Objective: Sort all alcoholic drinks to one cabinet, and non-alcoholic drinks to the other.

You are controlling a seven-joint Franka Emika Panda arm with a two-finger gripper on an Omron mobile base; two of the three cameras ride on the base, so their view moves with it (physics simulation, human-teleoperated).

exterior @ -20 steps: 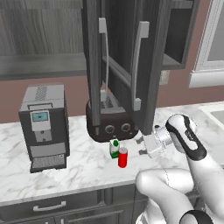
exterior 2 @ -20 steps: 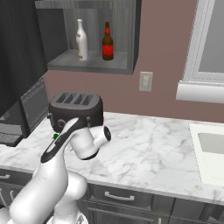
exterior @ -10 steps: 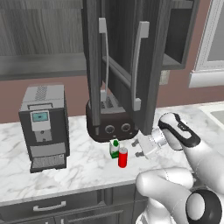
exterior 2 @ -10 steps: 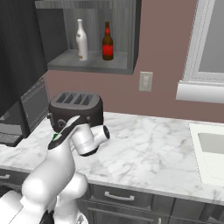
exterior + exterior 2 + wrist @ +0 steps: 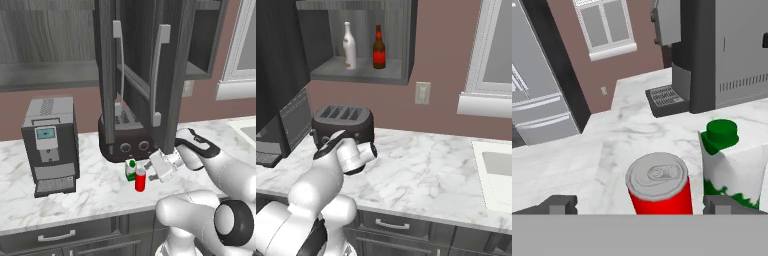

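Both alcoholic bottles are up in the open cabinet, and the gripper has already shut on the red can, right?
Not quite. The gripper is open, its fingertips either side of the red can without gripping it, as the hand view shows. The bottles are in the cabinet.

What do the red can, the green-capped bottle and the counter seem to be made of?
Red can: likely metal, glossy red wall, dull grey top with pull tab. Green-capped bottle: looks like a printed carton or plastic, with squarish white-and-green sides; unclear which. Counter: marble-look stone, white with grey veins, smooth.

The white marble-veined table [image 5: 95, 187] is looking polished, the red can [image 5: 660, 191] showing a matt metal lid.
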